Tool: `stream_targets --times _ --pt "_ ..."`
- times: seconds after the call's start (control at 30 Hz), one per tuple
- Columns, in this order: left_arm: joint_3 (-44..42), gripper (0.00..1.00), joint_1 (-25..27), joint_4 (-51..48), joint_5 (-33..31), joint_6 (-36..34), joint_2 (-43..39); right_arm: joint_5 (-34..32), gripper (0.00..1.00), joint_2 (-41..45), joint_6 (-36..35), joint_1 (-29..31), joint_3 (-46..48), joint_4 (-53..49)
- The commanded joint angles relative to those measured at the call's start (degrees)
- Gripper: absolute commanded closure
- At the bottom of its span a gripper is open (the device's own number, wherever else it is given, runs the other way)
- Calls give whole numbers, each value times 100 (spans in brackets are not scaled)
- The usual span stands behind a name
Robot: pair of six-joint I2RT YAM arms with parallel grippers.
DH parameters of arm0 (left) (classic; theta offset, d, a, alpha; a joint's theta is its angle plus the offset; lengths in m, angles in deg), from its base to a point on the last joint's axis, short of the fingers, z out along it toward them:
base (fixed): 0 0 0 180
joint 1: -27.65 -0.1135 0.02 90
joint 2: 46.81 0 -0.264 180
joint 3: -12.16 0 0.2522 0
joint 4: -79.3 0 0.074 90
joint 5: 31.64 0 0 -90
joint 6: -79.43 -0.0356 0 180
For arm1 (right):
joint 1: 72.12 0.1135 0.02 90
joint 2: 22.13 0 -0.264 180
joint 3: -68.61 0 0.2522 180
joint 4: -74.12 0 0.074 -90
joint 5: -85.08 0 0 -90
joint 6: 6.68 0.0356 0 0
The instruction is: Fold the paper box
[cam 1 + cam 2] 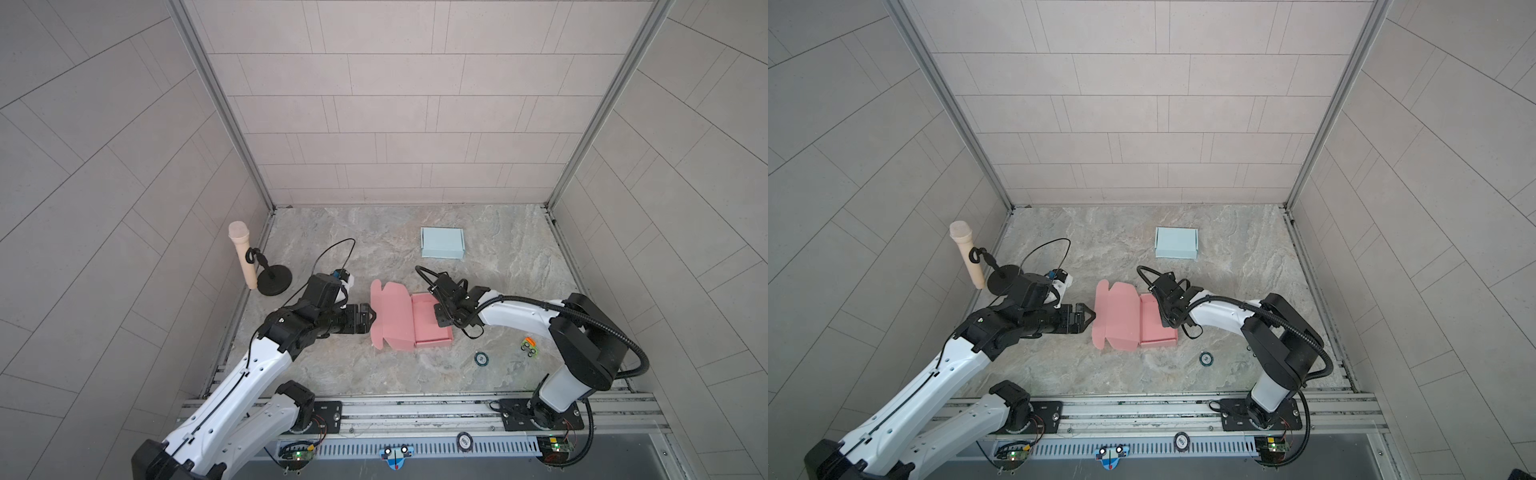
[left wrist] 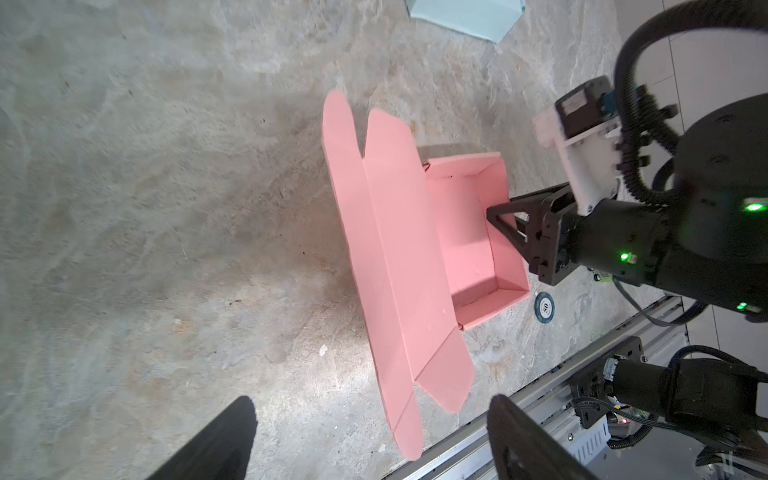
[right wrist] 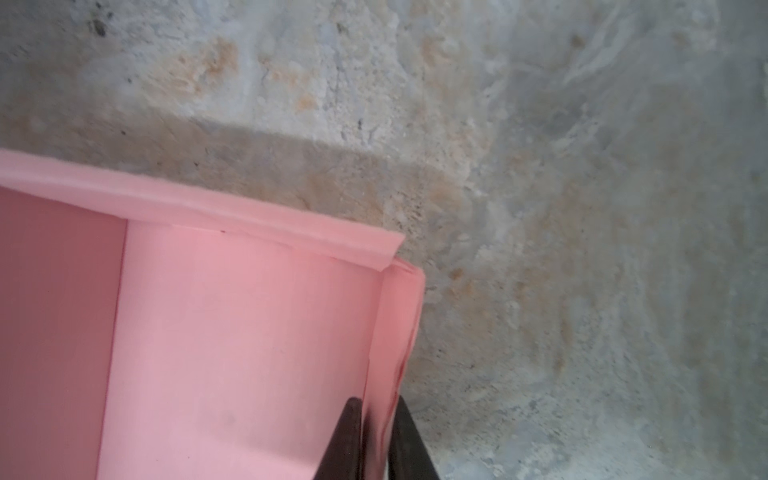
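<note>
Pink paper box [image 1: 399, 328], tray [image 1: 424, 320] formed, lid [image 1: 390, 307] still lying open; right gripper [image 3: 376, 415] pinches a tray wall [image 3: 399, 324], left gripper [image 1: 372, 318] wide open, empty.

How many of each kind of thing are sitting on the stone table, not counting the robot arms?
Paper boxes: 2, the pink box and the pale blue box
Microphone on a stand: 1
Round chip: 1
Small green toy: 1
Total: 5
</note>
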Motion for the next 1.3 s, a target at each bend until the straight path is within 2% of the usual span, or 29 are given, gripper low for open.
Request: stream_targets --times 0.0,0.17,0.27,0.47,0.7,0.9,1.03,1.1,1.2,1.27 --pt "-343 9 137 791 349 436 40 -207 79 293 364 -22 130 150" --pt "-388 13 345 1493 449 626 484 -194 74 434 472 -23 265 222" --pt "-322 19 338 1706 435 592 869 -194 72 516 544 -23 353 306" --pt "-337 41 337 1930 353 624 1167 -220 67 779 547 -10 384 178" --pt "-390 65 337 2109 259 651 1412 -381 49 1593 399 3 558 -98" --pt "-289 78 320 2127 227 601 1540 -636 46 2174 -40 130 424 -476" --pt "-217 86 210 2085 340 503 1567 -664 45 2528 -480 286 470 25" --pt "-141 90 135 1998 446 382 1567 -581 36 2657 -760 329 590 561" --pt "41 92 -134 1778 710 91 1579 -236 16 2633 -1229 329 730 1355" --pt "267 92 -203 1472 882 -202 1622 26 7 2509 -1588 332 665 1676"
